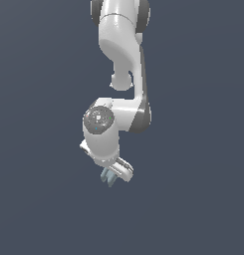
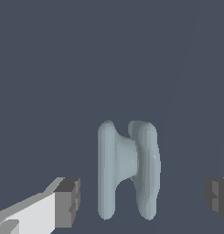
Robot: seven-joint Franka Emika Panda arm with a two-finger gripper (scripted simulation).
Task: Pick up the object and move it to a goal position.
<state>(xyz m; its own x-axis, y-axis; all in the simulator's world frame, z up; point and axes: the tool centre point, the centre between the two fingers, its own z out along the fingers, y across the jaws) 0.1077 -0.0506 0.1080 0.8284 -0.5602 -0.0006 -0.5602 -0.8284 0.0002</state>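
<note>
Wrist view: my end effector is spread wide, the piece between my fingertips, untouched, its two bars running across the closing line.

Backdrop is rendering as one flat dark slate-blue field, edge to edge in both views. Lighting is coming across even and soft, casting nothing onto the surface. It's reading as plain and untextured throughout.
</note>
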